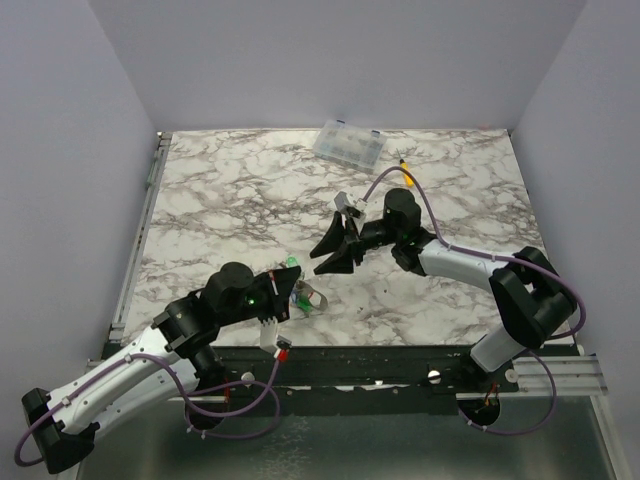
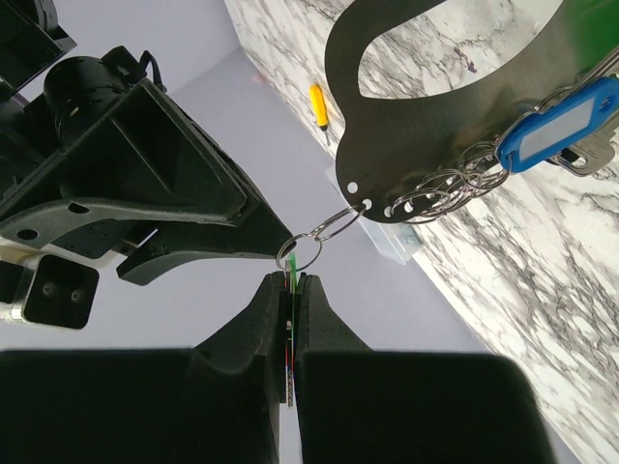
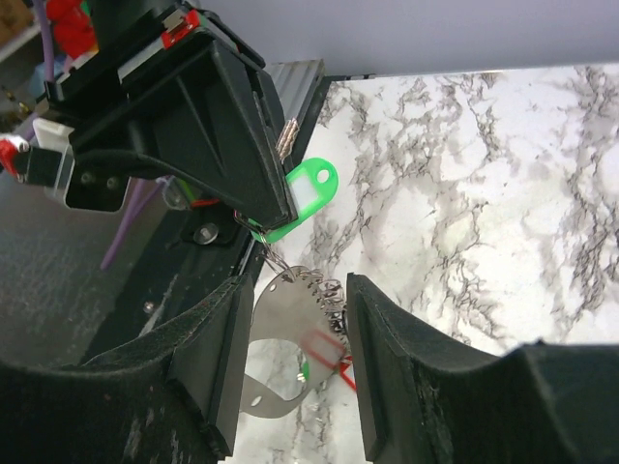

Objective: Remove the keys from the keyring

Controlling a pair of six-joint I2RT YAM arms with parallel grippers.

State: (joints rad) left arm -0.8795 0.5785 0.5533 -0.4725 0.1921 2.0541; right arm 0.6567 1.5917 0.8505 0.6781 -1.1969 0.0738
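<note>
My left gripper (image 2: 291,282) is shut on a green key tag (image 3: 306,193), seen edge-on between its pads. From the tag a small split ring (image 2: 334,226) carries the keyring (image 2: 435,97), a flat grey metal D-shaped plate with a row of small rings. A blue tag (image 2: 561,124) and a red tag (image 3: 331,354) hang on those rings. In the top view the keyring (image 1: 312,300) hangs just below my left gripper (image 1: 287,276). My right gripper (image 3: 298,307) is open and empty. The plate (image 3: 290,324) shows between its fingers, untouched. In the top view my right gripper (image 1: 333,254) points at the keyring.
A clear plastic compartment box (image 1: 348,143) lies at the far edge of the marble table (image 1: 230,200). A small yellow-handled item (image 1: 405,165) lies to the right of the box; it also shows in the left wrist view (image 2: 317,104). The table's front rail (image 1: 380,360) is close below the keyring.
</note>
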